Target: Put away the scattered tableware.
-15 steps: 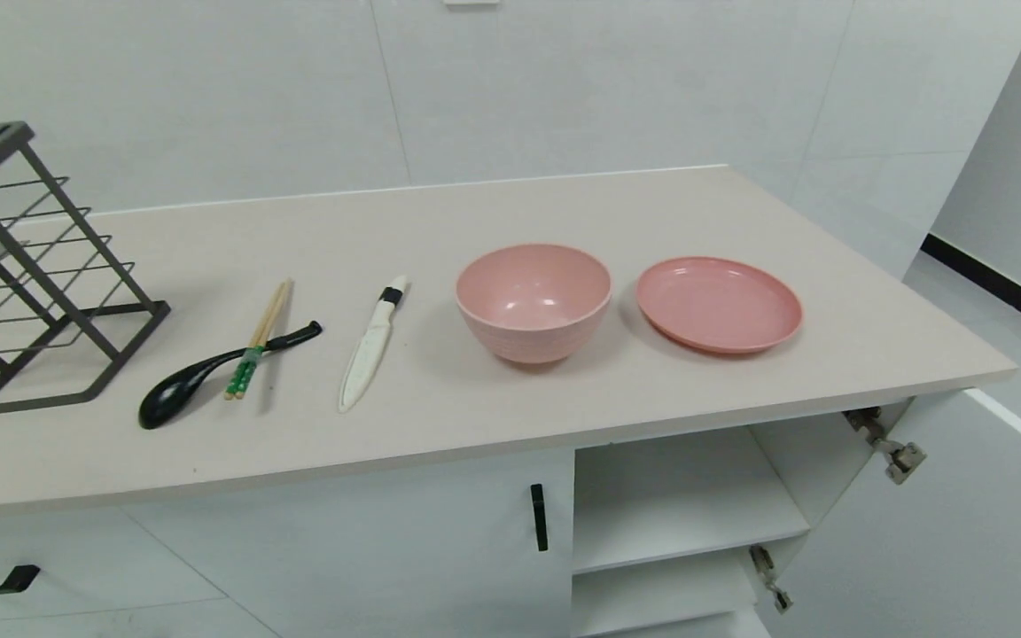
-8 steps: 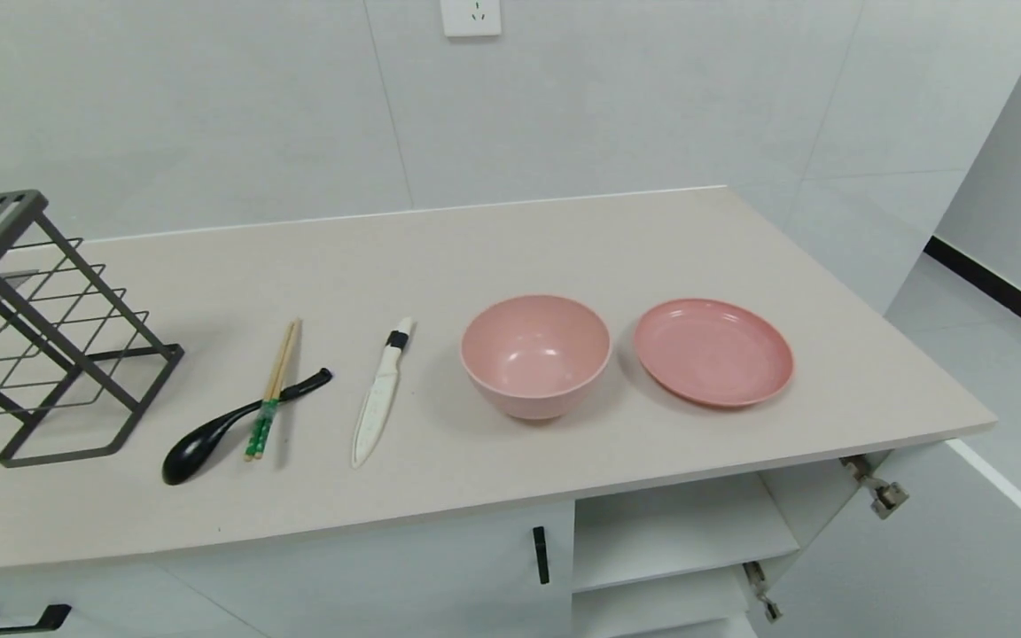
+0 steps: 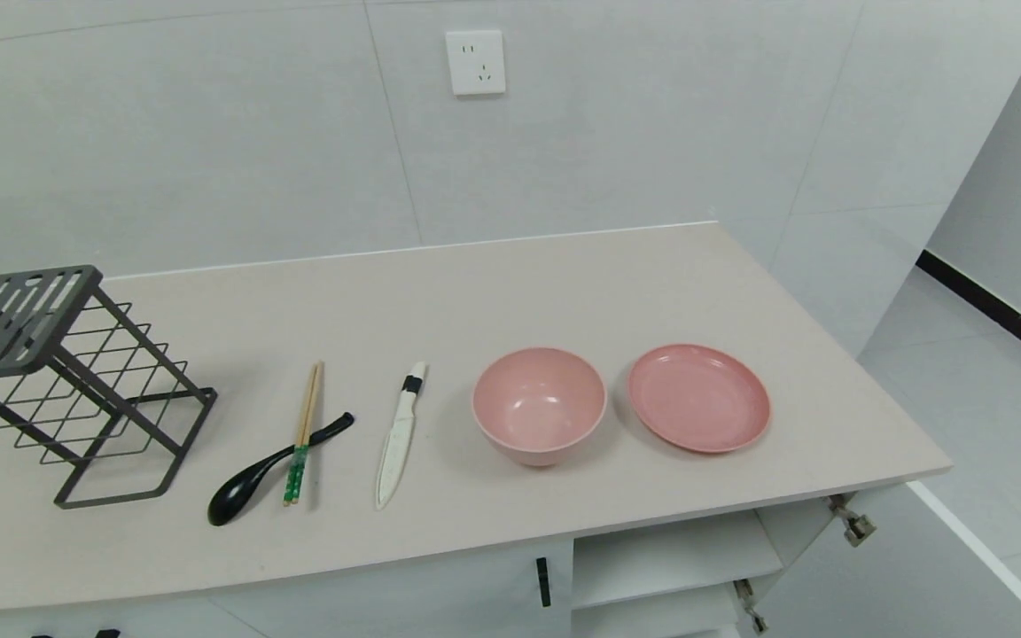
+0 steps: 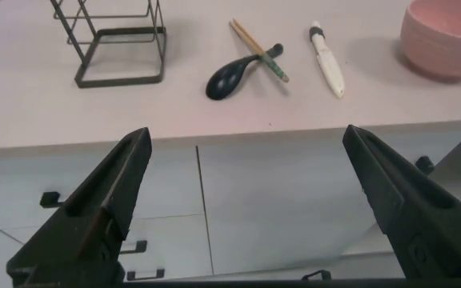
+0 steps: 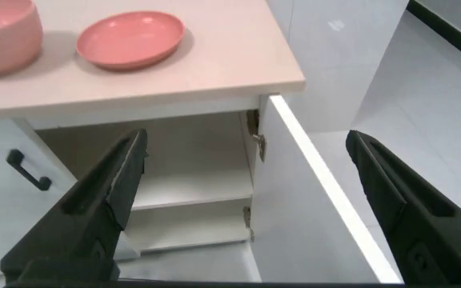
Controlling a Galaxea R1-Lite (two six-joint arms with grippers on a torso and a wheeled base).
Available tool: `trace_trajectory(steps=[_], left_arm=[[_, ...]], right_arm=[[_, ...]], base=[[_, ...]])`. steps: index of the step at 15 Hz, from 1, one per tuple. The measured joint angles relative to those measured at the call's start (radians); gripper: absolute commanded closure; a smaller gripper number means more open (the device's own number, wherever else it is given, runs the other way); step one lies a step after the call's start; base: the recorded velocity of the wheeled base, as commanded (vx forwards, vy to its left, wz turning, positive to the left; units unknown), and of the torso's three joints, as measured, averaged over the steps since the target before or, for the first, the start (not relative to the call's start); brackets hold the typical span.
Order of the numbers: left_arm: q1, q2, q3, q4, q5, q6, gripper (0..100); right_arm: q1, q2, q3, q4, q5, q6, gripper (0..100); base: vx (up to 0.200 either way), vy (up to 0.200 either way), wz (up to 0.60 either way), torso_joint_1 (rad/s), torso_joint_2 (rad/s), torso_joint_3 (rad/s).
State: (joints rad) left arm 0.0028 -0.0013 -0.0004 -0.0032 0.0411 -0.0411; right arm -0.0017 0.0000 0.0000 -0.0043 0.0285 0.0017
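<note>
Left gripper [image 4: 245,134] is hanging higher than the counter top, with its jaws spread wide apart and gripping nothing. Well apart from it, on the beige counter [image 3: 564,292], a black spoon [image 3: 276,468] is lying with a pair of chopsticks [image 3: 302,432] crossing over its handle. A white knife [image 3: 398,439] is resting just beside them. A dark wire rack [image 3: 76,381] is standing toward the counter's left end.

Right gripper [image 5: 245,136] is likewise gaping wide and empty, facing the open cabinet [image 5: 190,192], whose door [image 5: 318,170] is standing open on the right side. A pink bowl [image 3: 539,405] and a pink plate [image 3: 698,397] are sitting side by side on the counter above that opening, close together with a gap between them, and both are lying well clear of the right gripper.
</note>
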Motion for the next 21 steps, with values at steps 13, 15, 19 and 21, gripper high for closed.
trace_trajectory(steps=[13,15,19,21], left_arm=[[0.000,0.000,0.000,0.000,0.000,0.000,0],[0.000,0.000,0.000,0.001,0.000,0.000,0],[0.000,0.000,0.000,0.000,-0.001,0.004,0],[0.000,0.000,0.000,0.001,-0.002,0.006,0]], right_arm=[[0.000,0.000,0.000,0.000,0.002,-0.003,0],[0.000,0.000,0.000,0.000,0.002,-0.002,0],[0.000,0.000,0.000,0.001,0.002,-0.002,0],[0.000,0.000,0.000,0.001,0.001,-0.002,0]], base=[[0.046,0.000,0.00,0.145,-0.28,-0.138],[0.000,0.000,0.00,0.000,0.00,0.000],[0.000,0.000,0.00,0.000,0.00,0.000],[0.000,0.000,0.00,0.000,0.00,0.000]])
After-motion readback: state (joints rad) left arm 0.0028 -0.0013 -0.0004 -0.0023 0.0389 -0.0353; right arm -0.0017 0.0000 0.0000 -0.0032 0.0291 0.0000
